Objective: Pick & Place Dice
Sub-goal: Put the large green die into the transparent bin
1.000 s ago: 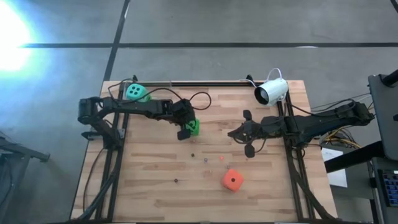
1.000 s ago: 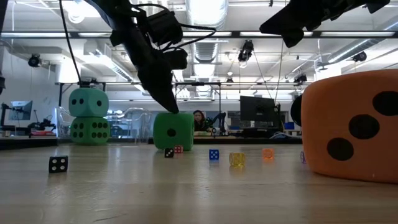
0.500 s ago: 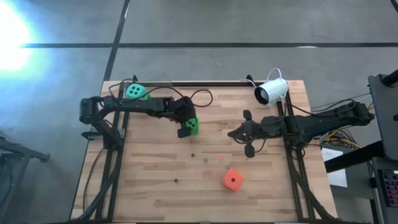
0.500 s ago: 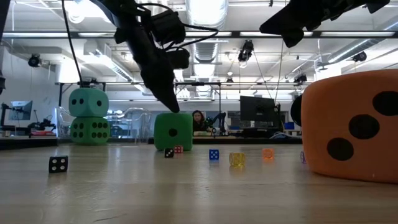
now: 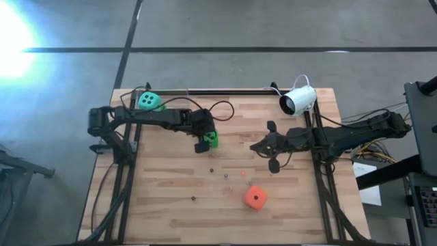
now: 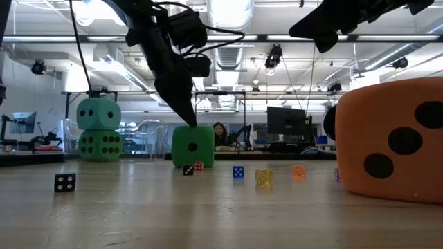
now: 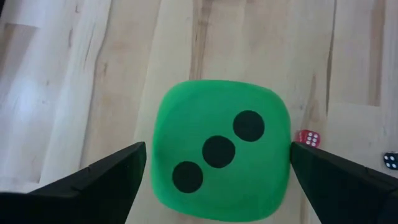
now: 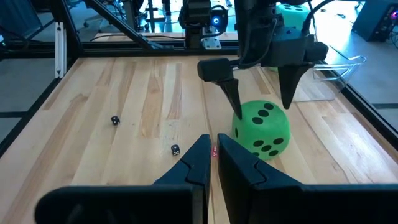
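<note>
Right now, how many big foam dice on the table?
4: teal die stacked on a green die at the far left corner, another green die mid-table, orange die near front.

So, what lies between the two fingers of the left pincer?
The bright green die sits between the open left pincer's fingers, three pips up, a slim gap at the left finger only. The left wrist view shows this best.

Both arms are dark, near-black, built of slim jointed links. The left arm [image 5: 153,118] trails a looping black cable near its wrist; its tool [image 8: 261,84] ends in two tapered, pointed black fingers. The right arm [image 5: 341,134] carries similar cabling; its tool [image 8: 211,155] has wedge-shaped black fingers.
</note>
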